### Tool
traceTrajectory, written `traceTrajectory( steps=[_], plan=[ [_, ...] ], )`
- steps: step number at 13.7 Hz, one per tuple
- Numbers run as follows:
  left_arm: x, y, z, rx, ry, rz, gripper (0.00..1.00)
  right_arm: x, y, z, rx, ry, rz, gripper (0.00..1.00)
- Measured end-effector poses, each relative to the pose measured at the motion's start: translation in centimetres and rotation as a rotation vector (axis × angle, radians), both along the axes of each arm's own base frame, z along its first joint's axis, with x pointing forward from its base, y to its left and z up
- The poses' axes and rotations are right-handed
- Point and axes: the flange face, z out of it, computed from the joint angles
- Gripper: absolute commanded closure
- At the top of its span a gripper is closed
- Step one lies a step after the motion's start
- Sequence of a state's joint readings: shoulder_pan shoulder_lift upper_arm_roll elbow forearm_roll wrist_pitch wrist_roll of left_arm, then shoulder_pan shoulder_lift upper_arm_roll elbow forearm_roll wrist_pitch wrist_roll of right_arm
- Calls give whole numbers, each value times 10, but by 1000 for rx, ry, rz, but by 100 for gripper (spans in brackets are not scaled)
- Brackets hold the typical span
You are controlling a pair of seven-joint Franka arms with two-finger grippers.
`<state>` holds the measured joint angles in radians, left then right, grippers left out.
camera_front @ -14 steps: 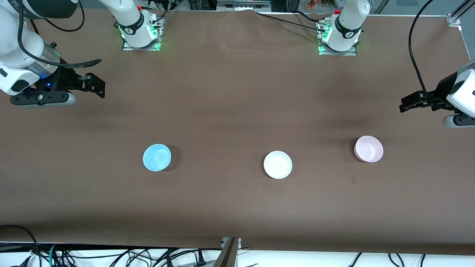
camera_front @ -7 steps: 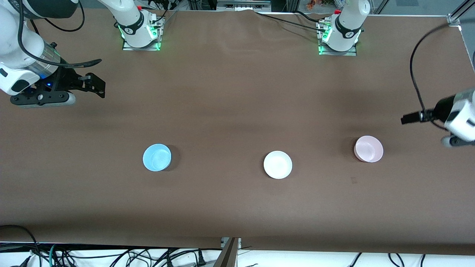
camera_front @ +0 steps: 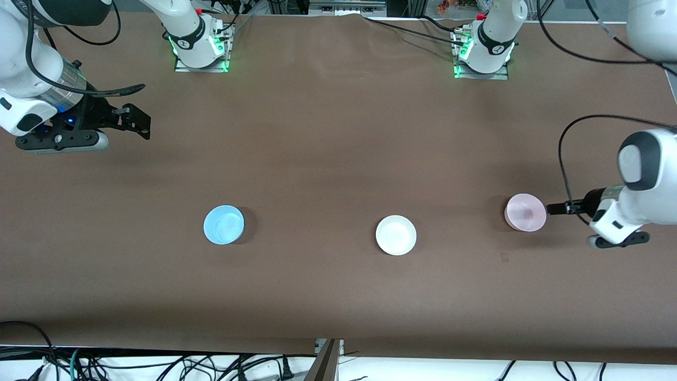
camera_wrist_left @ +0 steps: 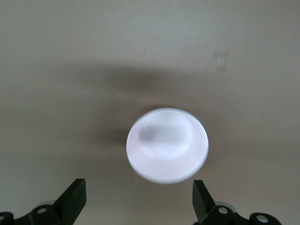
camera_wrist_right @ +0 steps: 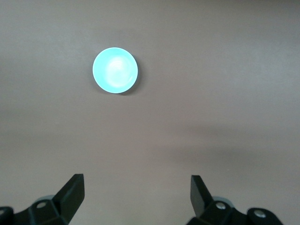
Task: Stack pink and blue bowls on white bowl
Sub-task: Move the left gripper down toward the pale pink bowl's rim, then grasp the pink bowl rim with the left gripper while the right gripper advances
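Toward the left arm's table edge, the left gripper point(camera_front: 552, 209), fingers spread, sits just beside the pink bowl point(camera_front: 525, 212). Well apart stand the white bowl point(camera_front: 396, 235) and blue bowl point(camera_front: 223, 225); the right gripper point(camera_front: 138, 124) waits spread near its edge. No writing readable.

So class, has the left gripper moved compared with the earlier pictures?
Yes. The left gripper, open, has come down nearer the table and in toward the pink bowl, which has stayed put.
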<state>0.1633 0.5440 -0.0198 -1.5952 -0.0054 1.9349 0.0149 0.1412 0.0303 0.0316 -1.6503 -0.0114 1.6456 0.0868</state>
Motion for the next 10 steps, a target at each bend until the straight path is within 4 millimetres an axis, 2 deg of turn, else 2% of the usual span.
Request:
traceTrajectory(
  steps=[3, 6, 7, 10],
  plan=[
    [-10, 11, -59, 1, -80, -11, 0, 0, 2, 0, 11, 2, -1, 0],
    [-18, 22, -86, -48, -109, -8, 6, -1, 4, 0, 16, 3, 3, 0],
    [-19, 25, -90, -69, -113, -12, 13, -1, 5, 0, 16, 3, 3, 0],
    [-21, 31, -93, -85, -116, -17, 47, -1, 5, 0, 17, 1, 2, 0]
  ],
)
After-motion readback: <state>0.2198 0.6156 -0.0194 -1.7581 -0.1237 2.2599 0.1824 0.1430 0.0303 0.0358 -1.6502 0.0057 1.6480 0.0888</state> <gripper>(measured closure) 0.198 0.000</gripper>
